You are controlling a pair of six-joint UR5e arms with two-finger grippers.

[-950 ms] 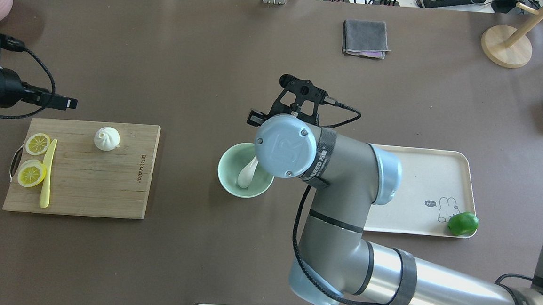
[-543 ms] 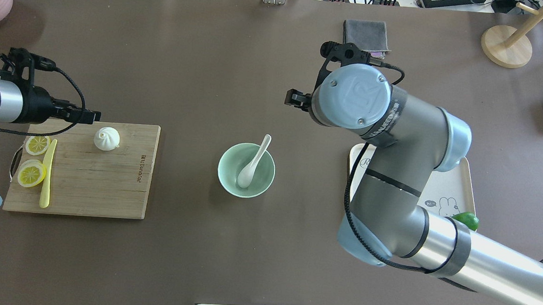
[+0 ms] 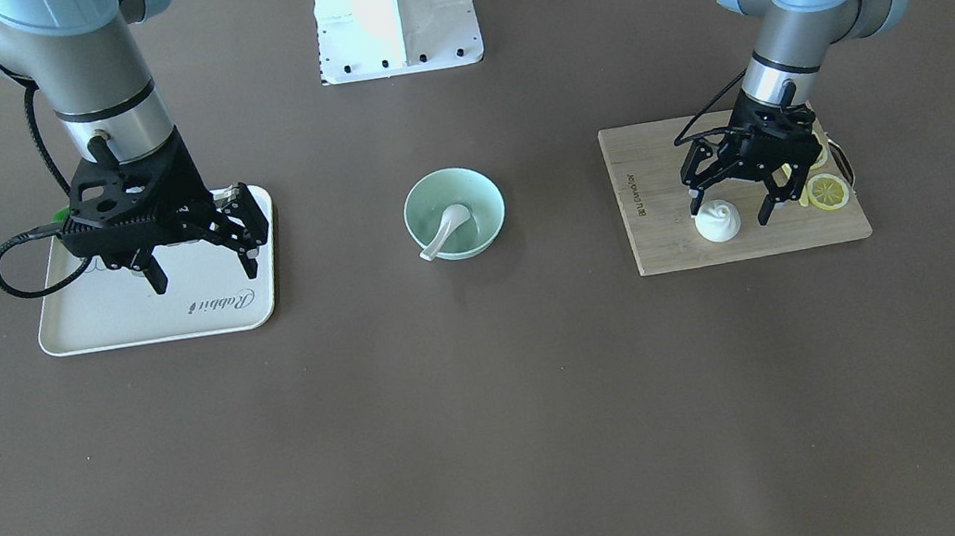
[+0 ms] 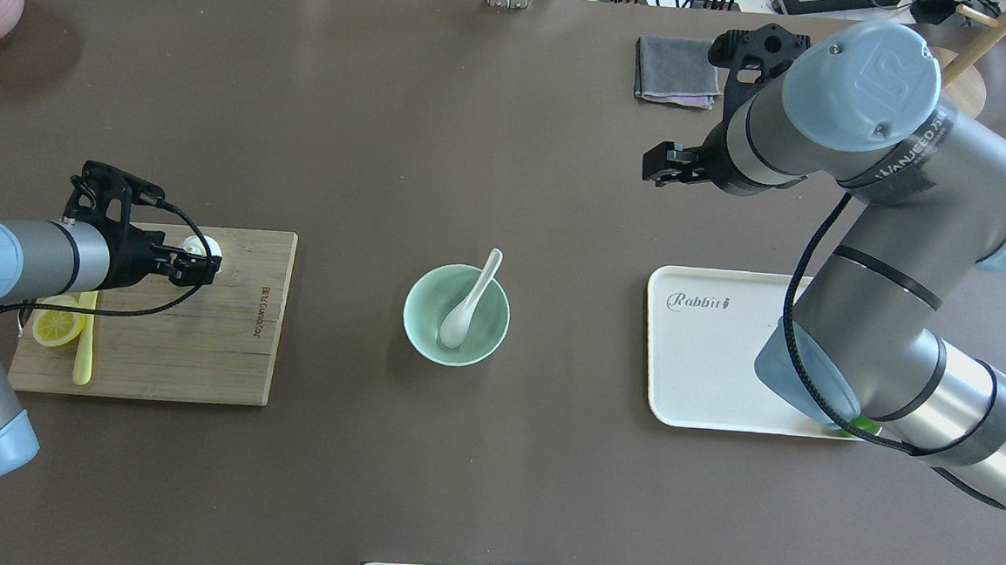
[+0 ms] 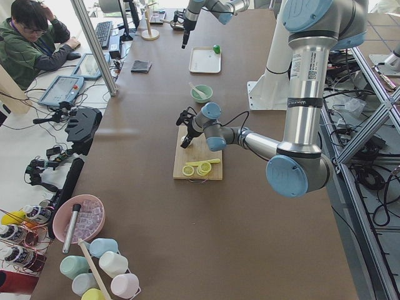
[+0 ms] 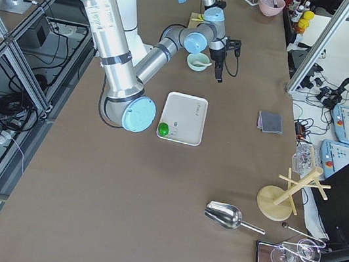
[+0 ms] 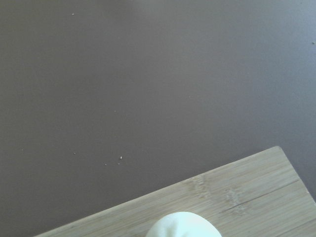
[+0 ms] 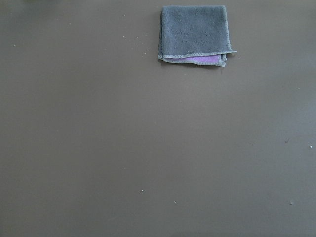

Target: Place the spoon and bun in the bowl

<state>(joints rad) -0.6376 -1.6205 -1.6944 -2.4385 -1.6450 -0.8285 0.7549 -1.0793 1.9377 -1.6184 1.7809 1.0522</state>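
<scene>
The pale mint-green bowl stands mid-table. The white spoon lies in it, scoop down, handle leaning over the rim. The white pleated bun sits on the wooden cutting board. My left gripper is open over the bun, one finger on each side. It hides most of the bun in the overhead view. The bun's top shows at the bottom edge of the left wrist view. My right gripper is open and empty above the bare table between the cream tray and the grey cloth.
Lemon slices and a yellow-green utensil lie at the board's left end. The cream tray holds a green lime, mostly hidden by my right arm. A folded grey cloth lies at the far edge.
My right gripper left the spoon in the bowl, then rose and moved away to the right. My left arm came in over the board and brought its open gripper down around the bun.
</scene>
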